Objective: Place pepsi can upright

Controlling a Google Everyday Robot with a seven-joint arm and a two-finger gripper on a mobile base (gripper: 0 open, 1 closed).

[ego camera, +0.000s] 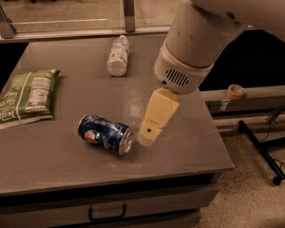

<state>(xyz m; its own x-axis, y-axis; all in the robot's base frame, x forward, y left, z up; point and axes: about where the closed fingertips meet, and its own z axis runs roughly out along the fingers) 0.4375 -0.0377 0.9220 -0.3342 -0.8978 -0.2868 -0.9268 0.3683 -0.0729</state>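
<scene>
pepsi can (105, 135) on its side near worktop (61, 170) front edge; gripper (148, 136) hangs just beside its silver top, right-edge side; spread or pressed together, can't tell.

A green snack bag (26, 98) lies flat on the left side of the grey bench (52, 156). A clear bottle (118, 56) with a white label lies on its side near the back. The claw (149, 129) hangs low over the bench's front. An orange tape roll (235, 90) sits on a ledge off to the right.
</scene>
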